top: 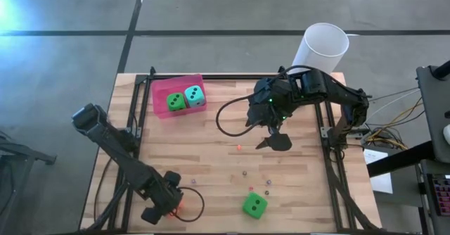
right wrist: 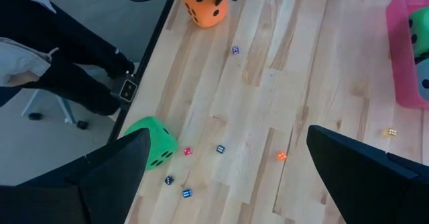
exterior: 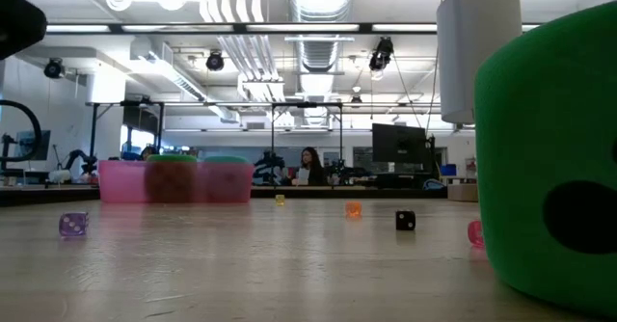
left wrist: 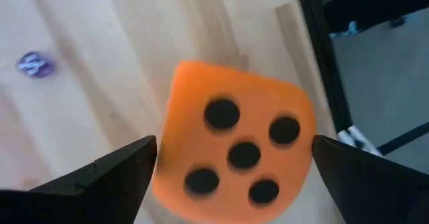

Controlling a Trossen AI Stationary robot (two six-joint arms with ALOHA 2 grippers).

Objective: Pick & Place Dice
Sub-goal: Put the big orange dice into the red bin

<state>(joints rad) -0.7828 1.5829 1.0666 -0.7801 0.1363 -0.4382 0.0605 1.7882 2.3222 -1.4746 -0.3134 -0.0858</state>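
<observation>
The orange die (left wrist: 234, 143) sits near the table's near left corner, five pips facing the left wrist camera. My left gripper (left wrist: 234, 147) is open, one finger on each side of it. In the high view the left gripper (top: 171, 205) hides nearly all of the orange die (top: 181, 204). A green die (top: 254, 205) rests on the wood near the near edge. The other green die (top: 176, 102) and the teal die (top: 195, 96) lie in the pink bin (top: 163, 89). My right gripper (top: 276, 140) hovers open above the table's middle and holds nothing. My left gripper's fingers (left wrist: 127, 167) stand close against two opposite sides of the orange die (left wrist: 175, 123). They come from above and point down. I cannot tell whether they touch it. The die's sides show no dent, and in the right wrist view the orange die (right wrist: 204, 6) rests on the table.
A white cup (top: 322, 46) stands at the far right corner. Several tiny dice lie scattered over the middle of the table (top: 244, 172) and near the green die (right wrist: 151, 150). A black frame (top: 133, 122) borders the table's left and right sides. A person's legs (right wrist: 60, 56) show beyond the near edge.
</observation>
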